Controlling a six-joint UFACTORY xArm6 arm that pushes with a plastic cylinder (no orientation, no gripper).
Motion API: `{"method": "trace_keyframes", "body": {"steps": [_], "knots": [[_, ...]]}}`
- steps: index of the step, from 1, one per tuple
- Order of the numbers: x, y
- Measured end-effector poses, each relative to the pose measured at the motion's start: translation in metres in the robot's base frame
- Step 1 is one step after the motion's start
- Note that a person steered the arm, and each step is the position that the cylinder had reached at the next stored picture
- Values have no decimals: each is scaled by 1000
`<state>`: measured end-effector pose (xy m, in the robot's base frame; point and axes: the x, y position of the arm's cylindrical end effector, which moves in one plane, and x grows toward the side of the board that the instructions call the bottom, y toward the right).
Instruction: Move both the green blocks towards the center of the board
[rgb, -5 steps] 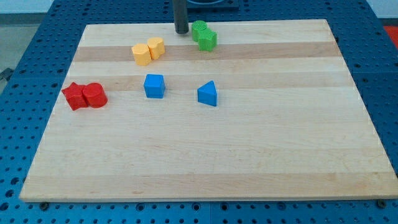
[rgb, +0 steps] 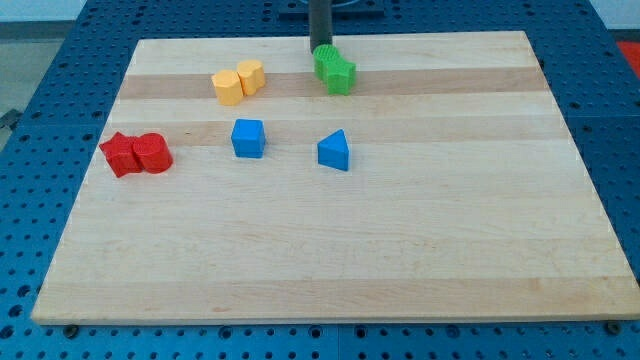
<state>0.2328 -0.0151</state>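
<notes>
Two green blocks sit pressed together near the view's top edge of the wooden board, a little right of its middle line. The upper one is round, the lower one a star. My tip stands right at their top side, touching or nearly touching the upper green block. The rod rises straight out of the view's top.
Two yellow blocks lie left of the green pair. A blue cube and a blue triangular block sit below them. Two red blocks lie near the board's left edge.
My tip has moved right, from the green blocks' upper left to directly above them. The green pair has shifted slightly down and to the right.
</notes>
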Motion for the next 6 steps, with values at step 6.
{"method": "trace_keyframes", "body": {"steps": [6], "knots": [[71, 94]]}}
